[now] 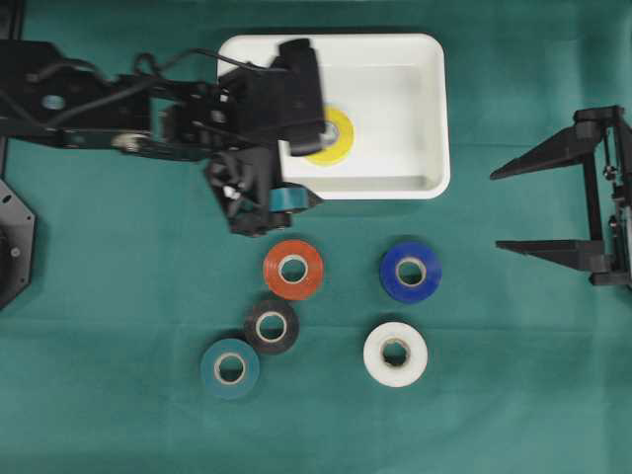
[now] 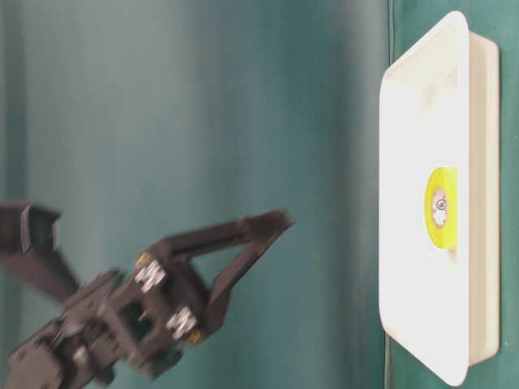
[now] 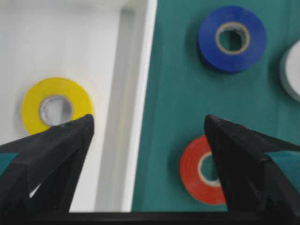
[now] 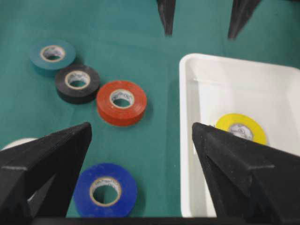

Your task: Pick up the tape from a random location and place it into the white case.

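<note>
Red tape beside black tape

From overhead, the black left arm covers the near-left corner of the shallow white rectangular plastic case and part of the yellow tape roll lying inside it. In the left wrist view, the white tape roll beyond the case is cut off by the right edge, and a black finger overlaps the red tape roll. In the table-level view the left hand beside the case is motion-blurred.

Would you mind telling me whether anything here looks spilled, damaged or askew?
Nothing stands out. The yellow tape lies flat inside the white case, and the other five rolls lie flat on the green cloth, none tipped or unwound.
</note>
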Tool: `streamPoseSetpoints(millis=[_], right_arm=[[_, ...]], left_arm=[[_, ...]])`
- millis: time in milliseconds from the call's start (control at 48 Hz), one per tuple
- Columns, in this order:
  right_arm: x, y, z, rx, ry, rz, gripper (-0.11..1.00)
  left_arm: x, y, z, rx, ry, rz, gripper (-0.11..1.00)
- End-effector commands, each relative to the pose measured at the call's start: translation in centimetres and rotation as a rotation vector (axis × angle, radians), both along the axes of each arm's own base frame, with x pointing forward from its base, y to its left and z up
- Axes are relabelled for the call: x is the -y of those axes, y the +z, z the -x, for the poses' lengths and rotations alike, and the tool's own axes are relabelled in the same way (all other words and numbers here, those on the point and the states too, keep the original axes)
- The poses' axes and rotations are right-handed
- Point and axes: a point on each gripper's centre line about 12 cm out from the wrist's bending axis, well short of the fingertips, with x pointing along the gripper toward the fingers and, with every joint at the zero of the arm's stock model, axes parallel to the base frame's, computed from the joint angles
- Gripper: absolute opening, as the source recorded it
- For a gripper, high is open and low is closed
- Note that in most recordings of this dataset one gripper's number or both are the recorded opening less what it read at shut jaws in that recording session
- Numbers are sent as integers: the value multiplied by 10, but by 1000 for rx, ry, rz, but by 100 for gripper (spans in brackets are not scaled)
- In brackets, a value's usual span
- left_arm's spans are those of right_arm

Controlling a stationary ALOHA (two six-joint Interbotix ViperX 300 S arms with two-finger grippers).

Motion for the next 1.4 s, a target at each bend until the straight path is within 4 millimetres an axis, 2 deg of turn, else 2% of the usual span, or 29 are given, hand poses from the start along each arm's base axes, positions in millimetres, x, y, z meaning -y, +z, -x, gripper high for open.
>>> streamPoseSetpoints(millis=[0,396,604,833,1104,1375], right_arm=[[0,15,0,38,-3,-3,90],[1,22,11,37,-4,4,90],[1,21,15,40,-4,5,90],[1,14,21,34,-4,7,90],[0,6,22,15,-3,4,90],[1,5,22,12,-4,4,90]], left_arm=[[3,24,15,79,-1,-8,96],[13,40,99,327,-7,-39,96],[18,42,139,397,-8,-49,96],[22,28,173,440,-8,-54,96],[25,0,194,457,-8,-56,96],[26,-3,198,467,-9,-57,96]])
